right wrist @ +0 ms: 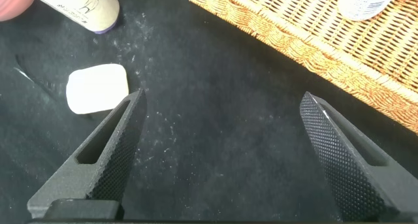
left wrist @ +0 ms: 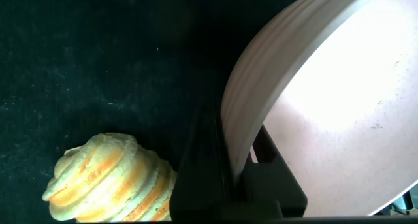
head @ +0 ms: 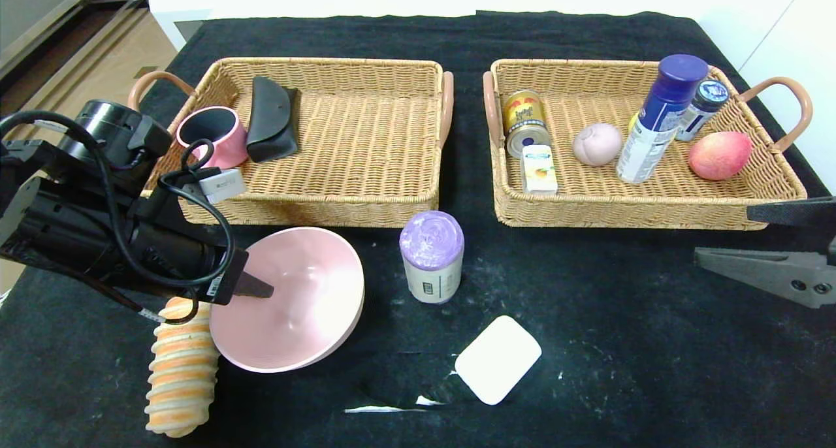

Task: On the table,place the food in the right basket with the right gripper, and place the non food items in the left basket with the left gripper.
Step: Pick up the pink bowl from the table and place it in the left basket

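Note:
My left gripper [head: 251, 285] is shut on the near-left rim of the pink bowl [head: 300, 298], one finger inside and one outside; the wrist view shows the rim [left wrist: 238, 129] pinched between the fingers. The bowl tilts in front of the left basket [head: 339, 206]. A striped bread roll [head: 179, 369] lies beside the bowl, and shows in the left wrist view [left wrist: 108, 178]. A purple-lidded cylinder [head: 432, 257] and a white flat block [head: 498, 359] lie mid-table. My right gripper [head: 731, 236] is open and empty above the cloth, in front of the right basket [head: 627, 213].
The left basket holds a pink cup [head: 209, 131] and a black glasses case [head: 271, 118]. The right basket holds a can [head: 524, 123], a small carton [head: 539, 168], a peach-like ball [head: 597, 144], a spray bottle [head: 656, 118], a jar [head: 702, 108] and a red fruit [head: 719, 155].

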Tool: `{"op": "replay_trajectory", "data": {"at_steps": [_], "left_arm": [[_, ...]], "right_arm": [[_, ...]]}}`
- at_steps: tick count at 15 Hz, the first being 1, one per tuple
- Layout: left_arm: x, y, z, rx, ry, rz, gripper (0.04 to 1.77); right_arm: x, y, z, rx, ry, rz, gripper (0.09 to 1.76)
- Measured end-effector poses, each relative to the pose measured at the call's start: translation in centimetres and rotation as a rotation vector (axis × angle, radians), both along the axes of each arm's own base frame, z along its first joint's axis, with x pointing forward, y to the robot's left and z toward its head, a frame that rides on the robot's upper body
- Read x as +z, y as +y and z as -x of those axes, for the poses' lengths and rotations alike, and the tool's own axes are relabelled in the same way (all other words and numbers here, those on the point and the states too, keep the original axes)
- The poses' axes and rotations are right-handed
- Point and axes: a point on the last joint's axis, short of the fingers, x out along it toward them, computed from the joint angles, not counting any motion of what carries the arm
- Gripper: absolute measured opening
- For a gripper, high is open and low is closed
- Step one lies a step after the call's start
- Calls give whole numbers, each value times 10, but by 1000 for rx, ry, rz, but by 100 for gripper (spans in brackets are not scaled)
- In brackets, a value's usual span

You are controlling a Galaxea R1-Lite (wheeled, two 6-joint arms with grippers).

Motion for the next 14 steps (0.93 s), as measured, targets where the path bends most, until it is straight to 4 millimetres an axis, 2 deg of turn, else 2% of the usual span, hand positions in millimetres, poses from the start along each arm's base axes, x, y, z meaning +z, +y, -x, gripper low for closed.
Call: {"op": "replay_trajectory", "data": {"at_steps": [14], "left_arm": [[10, -5, 6, -13, -34, 11, 19]], "right_arm": [[2, 0, 4, 5, -10, -4, 171]]}}
